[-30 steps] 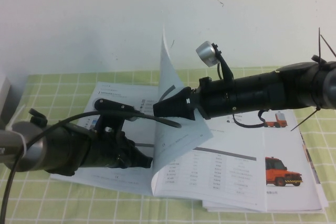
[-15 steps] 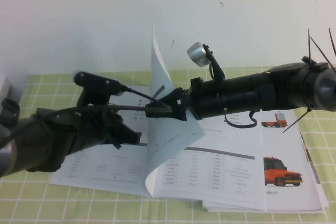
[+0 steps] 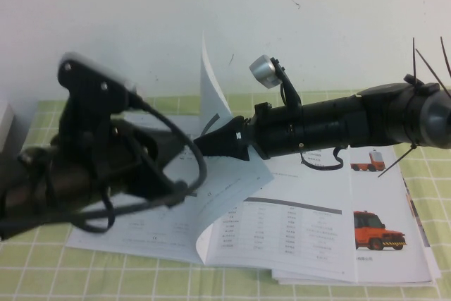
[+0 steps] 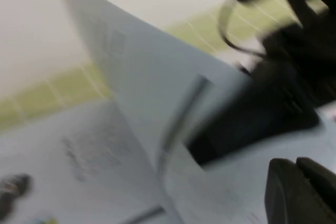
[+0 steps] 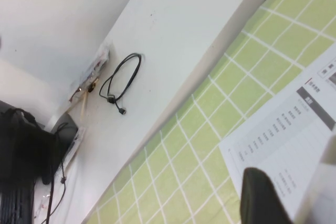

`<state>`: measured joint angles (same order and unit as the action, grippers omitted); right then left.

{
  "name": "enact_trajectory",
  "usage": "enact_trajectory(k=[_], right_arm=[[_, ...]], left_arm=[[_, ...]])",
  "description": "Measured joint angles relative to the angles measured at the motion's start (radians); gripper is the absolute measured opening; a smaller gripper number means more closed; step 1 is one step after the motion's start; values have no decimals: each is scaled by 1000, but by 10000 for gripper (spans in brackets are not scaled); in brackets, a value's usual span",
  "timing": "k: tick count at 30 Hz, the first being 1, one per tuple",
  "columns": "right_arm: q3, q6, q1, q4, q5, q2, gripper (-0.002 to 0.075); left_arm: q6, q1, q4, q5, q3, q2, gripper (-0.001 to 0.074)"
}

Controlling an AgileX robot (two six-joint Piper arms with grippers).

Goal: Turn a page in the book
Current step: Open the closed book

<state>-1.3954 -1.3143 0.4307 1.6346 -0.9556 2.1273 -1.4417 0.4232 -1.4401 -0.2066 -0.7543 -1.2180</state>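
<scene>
Up comes the left arm, its wrist now lifted well above the book (image 3: 303, 223), while the right arm barely shifts. Right gripper (image 3: 211, 144) sits at the raised page (image 3: 215, 103), fingers clenched on that sheet's lower part, the sheet standing curled above them and bowing down to the spine. Left gripper (image 4: 302, 184) hangs just beside the same sheet on its left side; its dark fingertips look pressed together, though blur makes that only probable. Black cable (image 3: 169, 167) loops across the left arm and hides part of the catalogue's left half from above. Only the right wrist camera catches a coiled black cord (image 5: 119, 84) on white tabletop beyond the green checked cloth (image 5: 210, 129). Orange vehicles (image 3: 379, 230) show on the flat right-hand sheet.
</scene>
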Motion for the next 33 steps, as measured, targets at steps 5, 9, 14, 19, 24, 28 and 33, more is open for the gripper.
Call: enact_trajectory(k=[5,9,14,19,24,28,33], right_arm=[[-25,0,3,0,0,2,242],[-49,0,14,0,2,4,242],[-81,0,36,0,2,27,242],[-99,7,50,0,-26,56,242],[-101,17,53,-14,-75,82,242],[-101,19,55,-30,-86,83,242],[-101,21,55,-32,-90,83,253]], left_arm=[[-55,49,-6,-105,117,11,-4],[-238,136,-126,-109,164,8,-4],[-490,252,-255,-109,166,-44,-4],[-568,290,-269,-97,161,-166,-4],[-623,294,-271,-30,146,-252,-4],[-663,294,-273,10,95,-291,-4],[-670,294,-282,94,36,-338,-4]])
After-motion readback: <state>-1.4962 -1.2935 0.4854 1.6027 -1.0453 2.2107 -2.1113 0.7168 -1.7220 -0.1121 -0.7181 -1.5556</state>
